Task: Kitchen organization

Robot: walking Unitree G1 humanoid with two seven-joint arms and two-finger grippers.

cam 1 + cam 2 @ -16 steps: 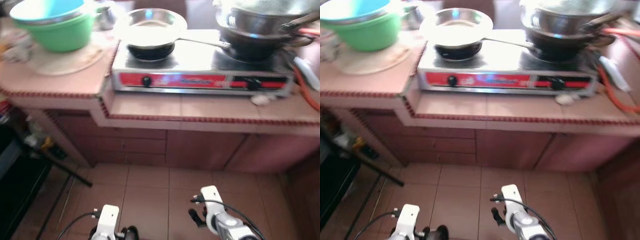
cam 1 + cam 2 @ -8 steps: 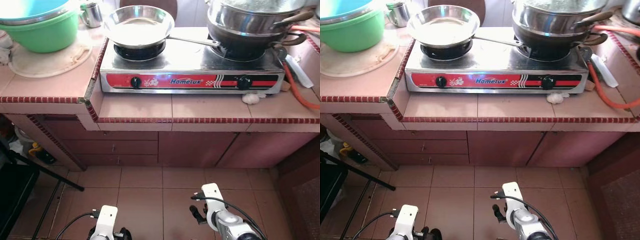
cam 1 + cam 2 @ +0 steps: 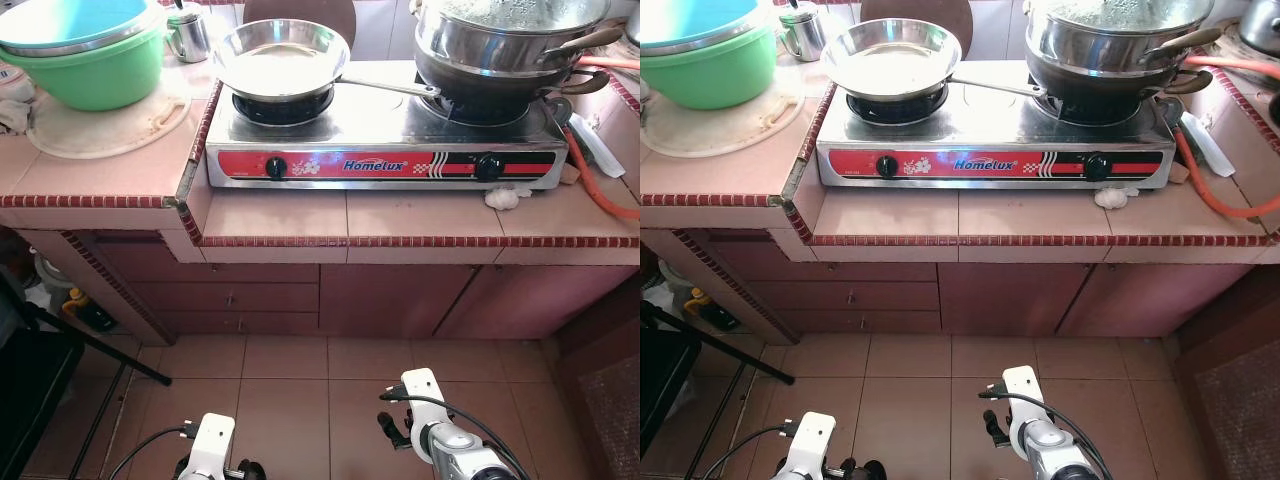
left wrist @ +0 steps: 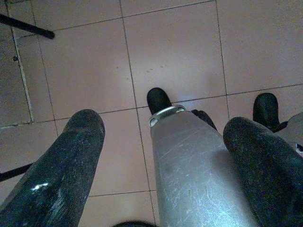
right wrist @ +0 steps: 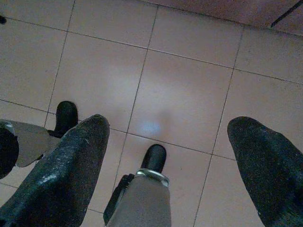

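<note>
1. Counter [image 3: 110, 170]: a pink tiled kitchen surface edged in dark red trim, carrying every item that the organizing task could concern. Items are listed from the robot's left to its right.
2. Far left: a green bowl [image 3: 95, 75] with a blue bowl [image 3: 75, 20] nested in it, standing on a round pale board [image 3: 110, 125]. Just behind it stands a small metal cup [image 3: 190, 35].
3. Centre: a two-burner gas stove [image 3: 385, 140] with a red front panel. On its left burner sits an empty steel frying pan [image 3: 282, 58], handle pointing to the right.
4. Right burner: a large steel pot [image 3: 505, 35] stacked on a dark wok [image 3: 490, 88].
5. In front of the stove's right end: a small pale lump [image 3: 502, 198] on the tiles, and right of the stove an orange gas hose [image 3: 605, 190] curving off the edge.
6. Left pincer [image 4: 161, 142]: hangs low over the floor [image 3: 290, 390], fingers spread, holding nothing.
7. Right pincer [image 5: 165, 151]: likewise low over the floor, fingers spread and empty, well apart from the counter.
8. Progress, as a judgement: the items stand in neat groups, which fits either a counter already tidied or one awaiting sorting. The pictures do not settle which.
</note>
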